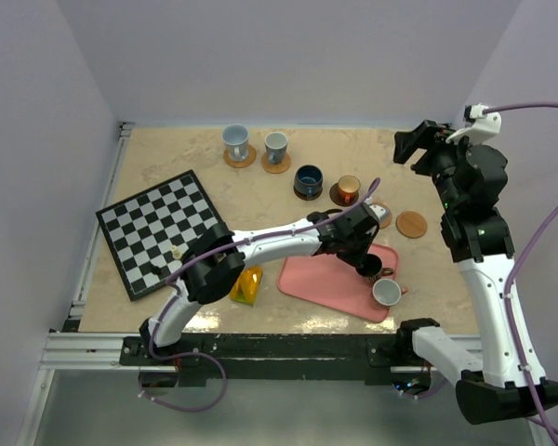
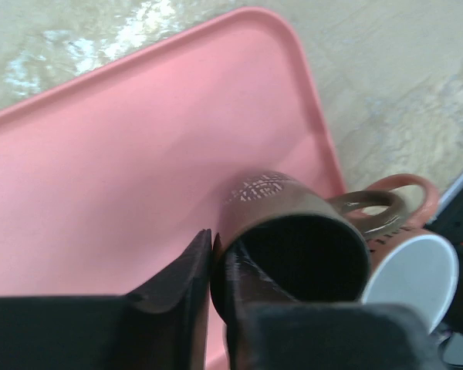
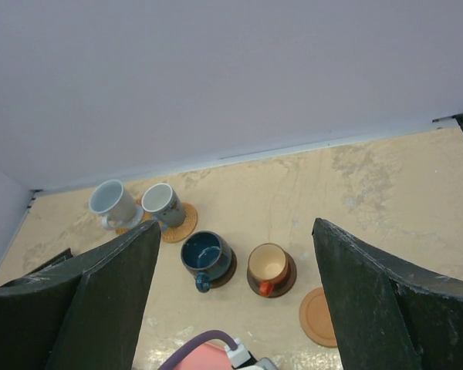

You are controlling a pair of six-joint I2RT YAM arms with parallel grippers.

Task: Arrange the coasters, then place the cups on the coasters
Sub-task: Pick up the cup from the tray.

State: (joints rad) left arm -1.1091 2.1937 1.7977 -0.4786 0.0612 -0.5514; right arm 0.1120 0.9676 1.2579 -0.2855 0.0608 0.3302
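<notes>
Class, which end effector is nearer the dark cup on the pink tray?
Left. The left end effector grips the rim of the dark cup; the right end effector is open, raised beyond it toward the far right.

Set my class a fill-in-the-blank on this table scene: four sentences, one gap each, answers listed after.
1. The left gripper is shut on the rim of the dark cup on the ____ tray.
2. Counting the navy cup, ____ cups sit on coasters.
3. The right gripper is ____ and holds nothing.
4. The white cup stands on the tray, not on a ____.
Answers: pink; four; open; coaster.
</notes>
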